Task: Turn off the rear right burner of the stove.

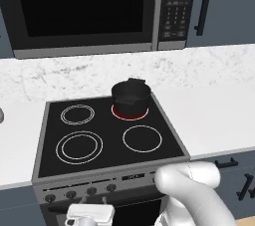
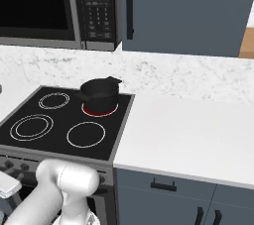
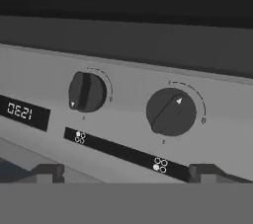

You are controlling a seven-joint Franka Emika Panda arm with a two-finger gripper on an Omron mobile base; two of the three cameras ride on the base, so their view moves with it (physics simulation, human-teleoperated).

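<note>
The stove (image 1: pixel 107 158) is a black glass cooktop with a grey front panel. Its rear right burner (image 1: pixel 130 114) glows as a thin red ring under a black pot (image 1: pixel 130 95); from the other side I see the burner (image 2: pixel 98 111) beneath the pot (image 2: pixel 100 94). My gripper (image 3: pixel 127 173) is open, low in front of the panel, with nothing between its fingertips (image 3: pixel 47 172). Just ahead of it are two dark knobs: a left knob (image 3: pixel 87 92) with its grip upright and a right knob (image 3: pixel 171 112) with its grip slanted. The hand (image 1: pixel 90 215) hangs below the knob row (image 1: pixel 81 192).
A black microwave (image 1: pixel 84 8) with a keypad hangs above the stove. White counter (image 2: pixel 188 130) runs to the right, over grey cabinet drawers (image 2: pixel 163 185). A small clock display (image 3: pixel 21 112) sits on the panel left of the knobs, reading upside down.
</note>
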